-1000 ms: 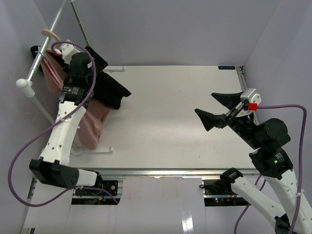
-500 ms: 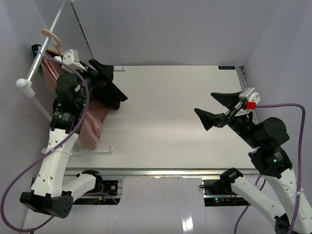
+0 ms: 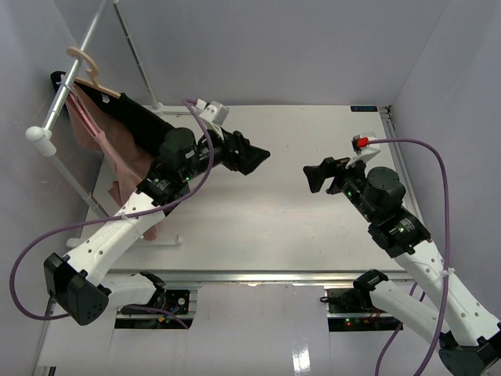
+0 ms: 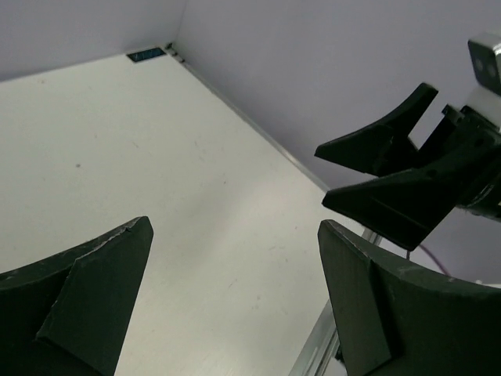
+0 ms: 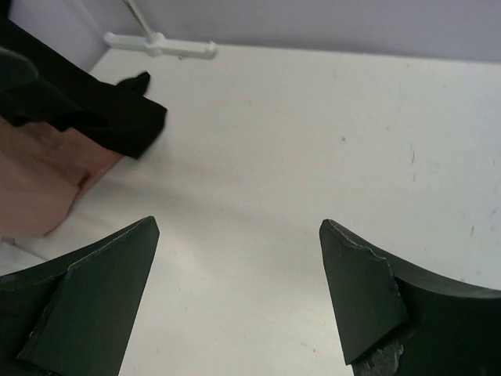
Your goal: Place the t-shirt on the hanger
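The tan wooden hanger hangs by its hook on the grey rail at the far left. A black garment hangs from it, with a pink garment hanging beside it. Both also show in the right wrist view, the pink garment and the black garment at the left. My left gripper is open and empty above the table's middle, away from the hanger; in its wrist view only bare table lies between the fingers. My right gripper is open and empty, facing the left one, and shows in the left wrist view.
The grey metal rail slopes along the left wall on a white stand with feet on the table. A white foot of the stand shows at the table's far edge. Purple walls close in the back and right sides.
My left arm has swung away from the hanger and out over the table's middle, gripper open. My right gripper has turned and moved lower.
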